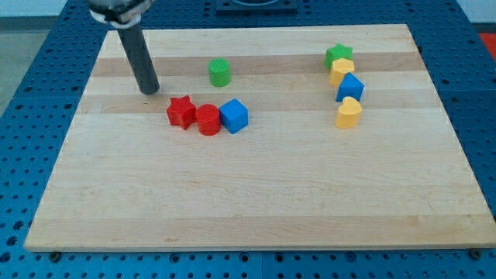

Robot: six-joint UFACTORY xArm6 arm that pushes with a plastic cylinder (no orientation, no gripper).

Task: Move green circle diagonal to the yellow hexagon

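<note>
The green circle (219,72) is a short green cylinder standing near the board's top, left of centre. The yellow hexagon (342,70) sits at the upper right, just below a green star (339,54) and touching a blue block (350,87) below it. My tip (150,91) rests on the board well to the left of the green circle and slightly lower, apart from it. The dark rod rises from the tip toward the view's top left.
A red star (181,111), a red cylinder (207,120) and a blue cube (233,115) lie in a touching row below the green circle. A yellow heart-like block (349,113) ends the right-hand column. The wooden board (256,194) lies on a blue perforated table.
</note>
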